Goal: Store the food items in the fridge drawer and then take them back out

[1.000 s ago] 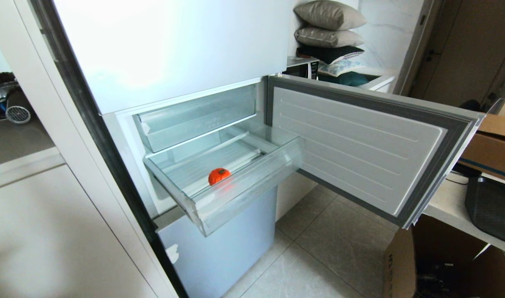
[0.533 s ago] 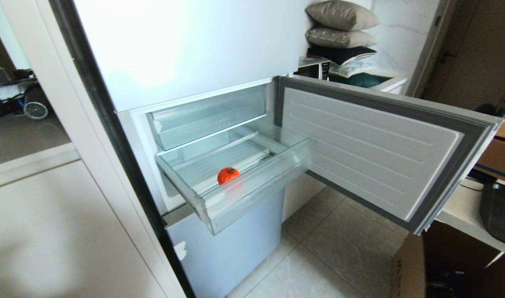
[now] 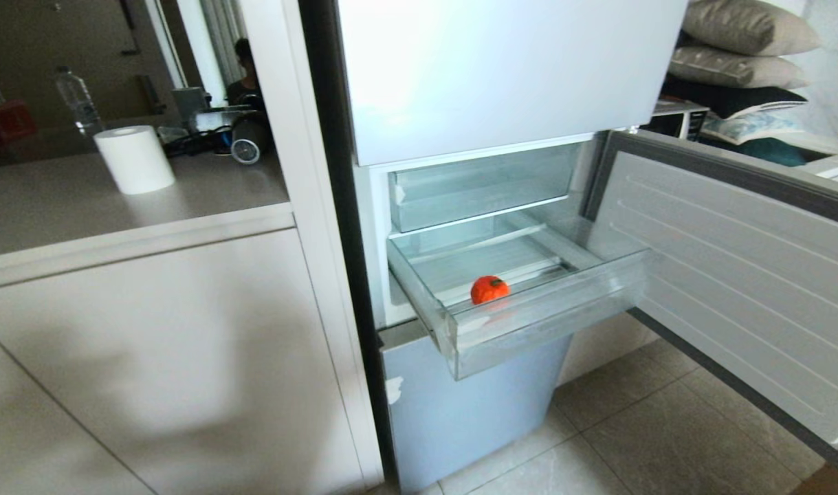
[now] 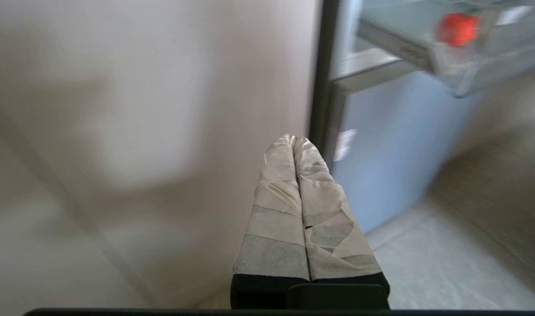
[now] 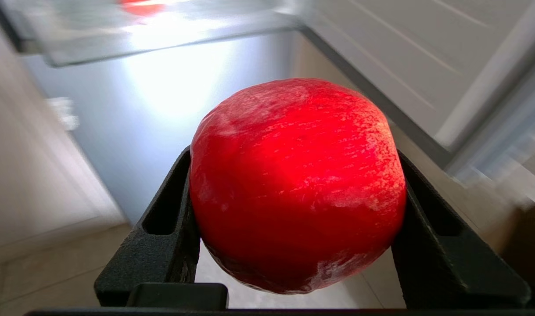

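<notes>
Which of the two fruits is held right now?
The deeper red smooth fruit, clamped in the right end effector. The orange-red one with a green top lies in the open fridge drawer.

A fruit [image 3: 489, 289] lies in the pulled-out drawer [image 3: 549, 323], near its front wall (below a tray [image 3: 484, 187]). Right stands the open door [image 3: 742, 275]; left, a counter [image 3: 116, 206] bearing a roll [image 3: 135, 159].

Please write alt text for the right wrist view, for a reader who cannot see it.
The right hand grips a smooth red fruit between its black fingers. Beyond it are the lower fridge panel and the open drawer above.
</notes>
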{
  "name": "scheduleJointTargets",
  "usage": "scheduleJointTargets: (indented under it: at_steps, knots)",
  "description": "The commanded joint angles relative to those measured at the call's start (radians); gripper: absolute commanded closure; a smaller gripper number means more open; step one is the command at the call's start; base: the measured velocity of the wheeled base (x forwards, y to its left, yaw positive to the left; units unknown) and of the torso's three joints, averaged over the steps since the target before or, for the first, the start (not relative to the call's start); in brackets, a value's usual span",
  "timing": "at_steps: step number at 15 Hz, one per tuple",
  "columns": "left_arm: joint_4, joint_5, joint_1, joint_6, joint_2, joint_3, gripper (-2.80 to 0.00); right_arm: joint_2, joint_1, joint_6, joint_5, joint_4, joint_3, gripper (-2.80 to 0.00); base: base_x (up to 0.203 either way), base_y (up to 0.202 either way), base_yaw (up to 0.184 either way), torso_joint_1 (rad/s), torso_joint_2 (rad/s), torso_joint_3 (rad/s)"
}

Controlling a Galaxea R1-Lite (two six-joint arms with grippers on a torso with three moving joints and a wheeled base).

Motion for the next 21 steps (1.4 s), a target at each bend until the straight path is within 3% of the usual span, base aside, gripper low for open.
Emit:
scheduleJointTargets:
  at_steps: [1,9,14,16,21]
  knots:
    - [0.000,0.000,0.001,0.000,0.002,-0.001,0.00,0.003,0.000,0.000,0.000,0.002,0.000,0.00,0.003,-0.008,0.172,0.002,0.00,0.005]
    - [0.000,0.000,0.001,0.000,0.003,0.000,0.00,0.003,0.000,0.000,-0.001,0.002,0.000,0.00,0.001,-0.007,0.171,0.002,0.00,0.002]
    - [0.000,0.000,0.001,0.000,0.002,-0.001,0.00,0.020,-0.001,-0.064,0.001,0.006,-0.034,0.00,0.001,-0.003,0.034,0.002,0.00,0.001]
    - [0.000,0.000,0.001,0.000,0.002,0.000,0.00,0.141,-0.003,-0.056,-0.005,0.006,-0.102,0.00,0.000,0.000,0.000,0.000,0.00,0.000]
    - [0.000,0.000,0.001,0.000,0.002,-0.001,0.00,0.743,-0.009,0.033,-0.051,-0.023,-0.392,0.00,0.000,0.000,0.000,0.000,0.00,0.000]
